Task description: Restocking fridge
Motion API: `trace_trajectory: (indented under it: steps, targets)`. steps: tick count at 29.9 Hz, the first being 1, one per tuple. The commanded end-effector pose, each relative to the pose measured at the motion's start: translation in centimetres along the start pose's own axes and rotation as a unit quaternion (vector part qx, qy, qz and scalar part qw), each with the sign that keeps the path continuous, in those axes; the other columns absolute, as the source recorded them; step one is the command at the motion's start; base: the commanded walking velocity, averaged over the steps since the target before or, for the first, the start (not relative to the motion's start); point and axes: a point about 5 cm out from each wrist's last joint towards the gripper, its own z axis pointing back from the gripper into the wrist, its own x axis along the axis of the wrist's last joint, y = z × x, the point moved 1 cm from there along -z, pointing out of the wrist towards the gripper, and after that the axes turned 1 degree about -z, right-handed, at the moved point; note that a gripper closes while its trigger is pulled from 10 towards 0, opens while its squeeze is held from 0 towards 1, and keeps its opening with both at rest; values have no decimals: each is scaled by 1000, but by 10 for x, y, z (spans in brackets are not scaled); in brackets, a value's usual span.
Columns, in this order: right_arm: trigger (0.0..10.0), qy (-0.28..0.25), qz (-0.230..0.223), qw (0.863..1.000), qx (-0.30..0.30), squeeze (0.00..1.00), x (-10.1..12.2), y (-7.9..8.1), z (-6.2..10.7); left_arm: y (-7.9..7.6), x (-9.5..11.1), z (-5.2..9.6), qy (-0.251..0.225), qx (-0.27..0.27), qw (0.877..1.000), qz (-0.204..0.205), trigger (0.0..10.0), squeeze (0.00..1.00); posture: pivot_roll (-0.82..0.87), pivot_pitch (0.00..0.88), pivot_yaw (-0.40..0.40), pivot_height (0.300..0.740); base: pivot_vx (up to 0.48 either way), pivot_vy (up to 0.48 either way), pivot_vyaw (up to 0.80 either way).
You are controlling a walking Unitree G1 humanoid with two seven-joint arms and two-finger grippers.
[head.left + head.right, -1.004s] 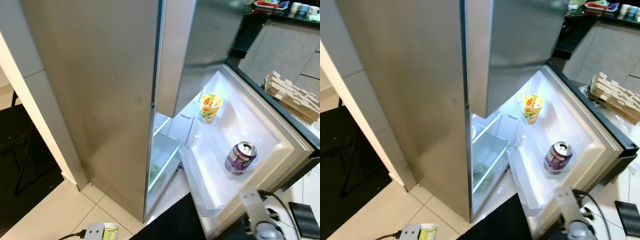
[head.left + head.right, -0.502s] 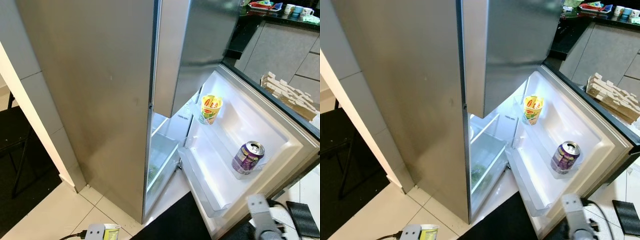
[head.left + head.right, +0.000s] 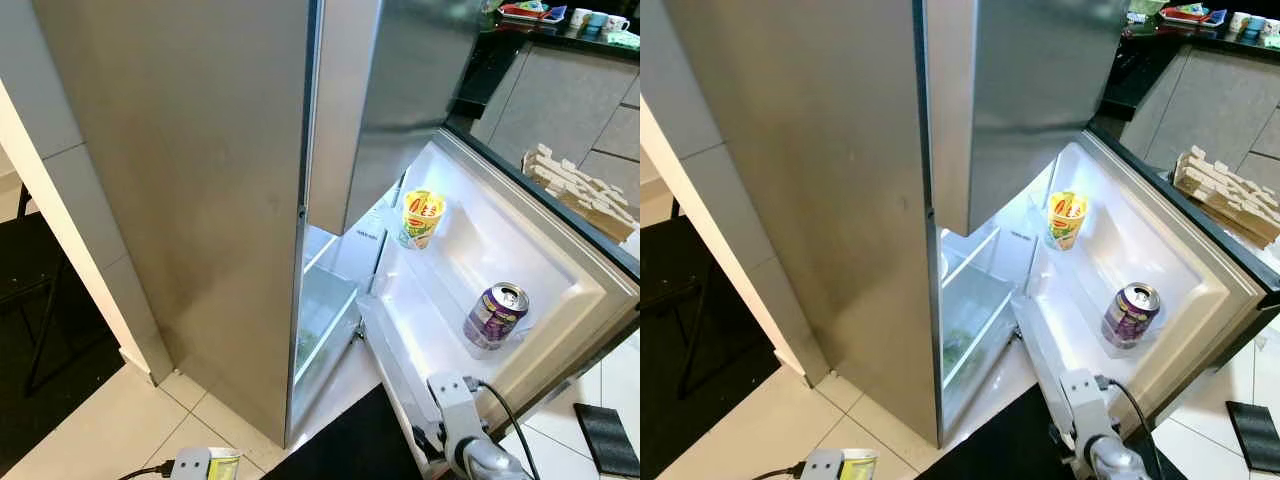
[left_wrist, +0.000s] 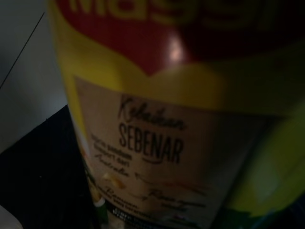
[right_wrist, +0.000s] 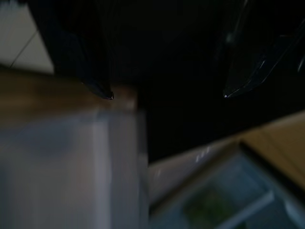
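Left gripper low at floor level, clenched on yellow Maggi cup (label close in left wrist view). Steel fridge in middle, lower door swung open to right. Noodle cup on upper door shelf, purple can on same one. Right gripper under door edge, fingers spread apart, holding nothing.
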Motion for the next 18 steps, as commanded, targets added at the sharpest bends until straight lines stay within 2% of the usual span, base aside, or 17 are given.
trace_trajectory:
  steps: [1, 2, 4, 7, 8, 9, 10, 11, 13, 14, 15, 18]
  targets:
    - [10000, -29, 0, 999, -20, 0, 15, -7, -2, -2, -9, 1, 14, -2, 1000, 3, 10000, 0, -52, 0, -43, 740, 0, 0, 0]
    - [10000, -29, 0, 999, -20, 0, 15, -7, -2, -2, -9, 1, 14, -2, 1000, 3, 10000, 0, -52, 0, -43, 740, 0, 0, 0]
    - [10000, -49, -1, 998, -35, 0, 29, -14, -4, -3, -9, 1, 14, -2, 1000, 5, 10000, 0, -48, 0, -47, 740, 0, 0, 0]
    - [10000, -55, -2, 998, -40, 0, 33, -16, -4, -3, -9, 1, 13, -2, 1000, 5, 10000, 0, -48, 0, -47, 740, 0, 0, 0]
    - [3686, -61, -3, 997, -44, 0, 37, -18, -4, -3, -9, 1, 13, -2, 1000, 6, 10000, 0, -48, 0, -48, 740, 0, 0, 0]
    - [941, -66, -2, 997, -50, 0, 40, -20, -4, -3, -9, 1, 13, -2, 1000, 6, 10000, 0, -48, 0, -48, 740, 0, 0, 0]
    - [941, -66, -2, 997, -50, 0, 40, -20, -4, -3, -9, 1, 13, -2, 1000, 6, 10000, 0, -48, 0, -48, 740, 0, 0, 0]
    - [0, -68, 0, 996, -57, 0, 41, -22, -4, -3, -9, 1, 13, -2, 1000, 6, 10000, 0, -48, 0, -48, 740, 0, 0, 0]
    - [0, -68, 3, 996, -65, 0, 43, -24, -4, -3, -9, 1, 13, -2, 1000, 6, 10000, 0, -48, 0, -48, 740, 0, 0, 0]
    - [9373, -64, 11, 995, -80, 0, 42, -28, -4, -3, -10, 1, 13, -2, 1000, 6, 10000, 0, -48, 0, -47, 740, 0, 0, 0]
    - [10000, -62, 15, 994, -92, 0, 41, -32, -3, -3, -10, 1, 13, -2, 1000, 7, 10000, 0, -48, 0, -47, 740, 0, 0, 0]
    - [10000, -62, 20, 991, -114, 0, 40, -39, -1, -3, -10, 1, 13, -2, 1000, 7, 10000, 0, -48, 0, -47, 740, 0, 0, 0]
